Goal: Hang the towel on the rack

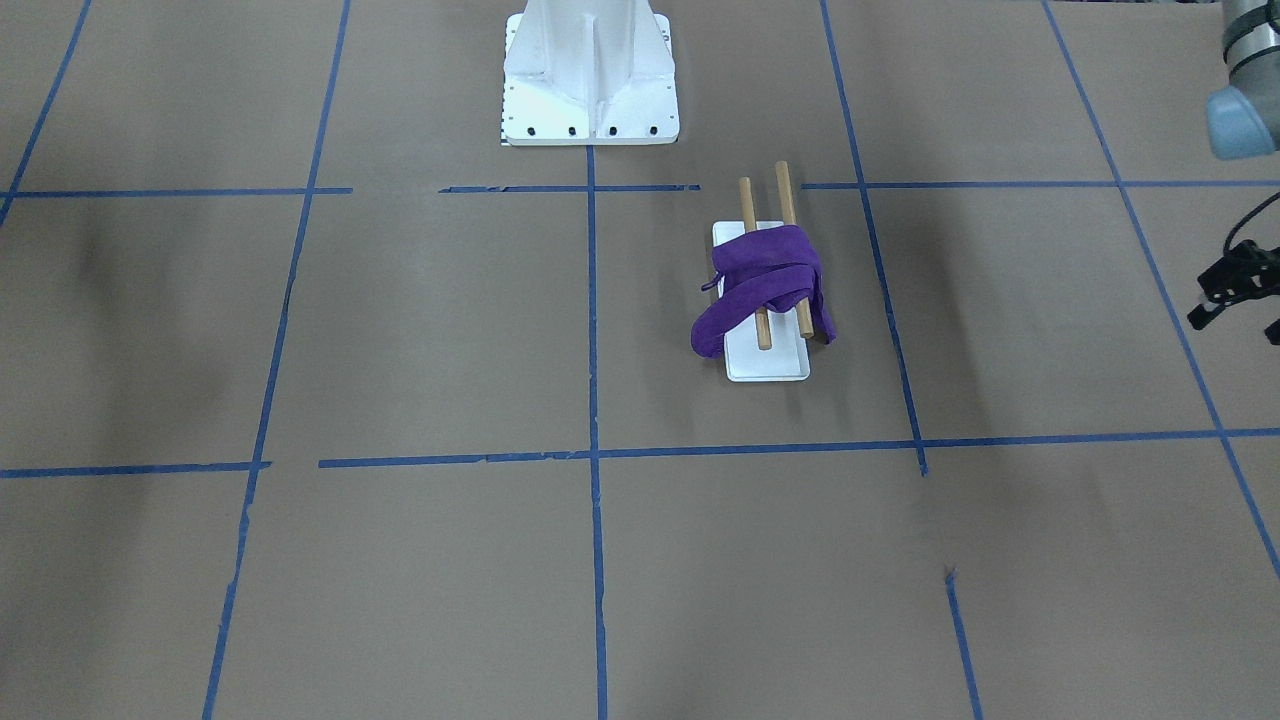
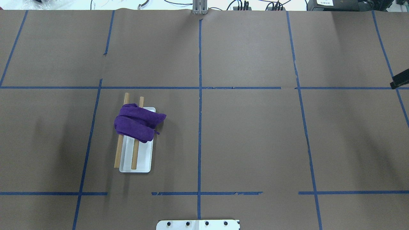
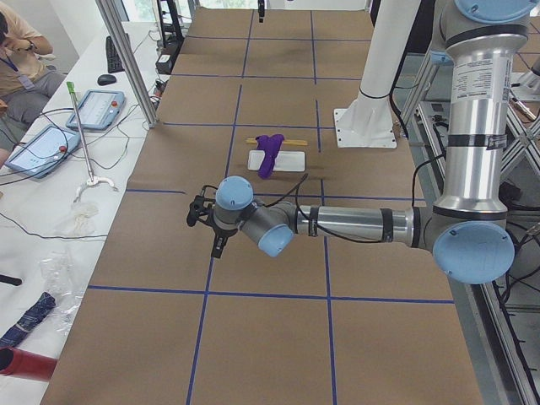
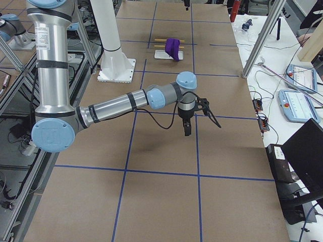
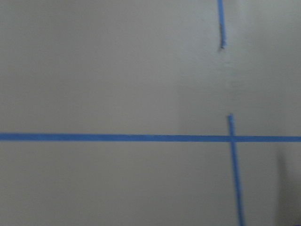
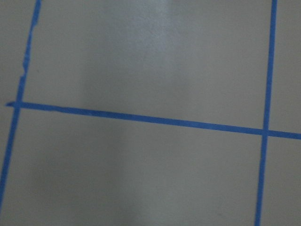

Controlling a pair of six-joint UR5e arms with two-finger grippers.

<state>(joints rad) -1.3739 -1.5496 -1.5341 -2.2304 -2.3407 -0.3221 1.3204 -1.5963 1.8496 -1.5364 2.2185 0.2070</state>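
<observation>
The deep purple towel lies bunched across both wooden dowels of the rack, which stands on a white base. One end of the towel droops off the side. Towel and rack also show in the overhead view. My left gripper is far from the rack, cut off by the front view's edge, and hangs above bare table in the left view. My right gripper shows plainly and points down in the right view. Both are open.
The robot's white pedestal stands behind the rack. Blue tape lines grid the brown table. Metal frame posts and a side bench with tablets line the operators' side.
</observation>
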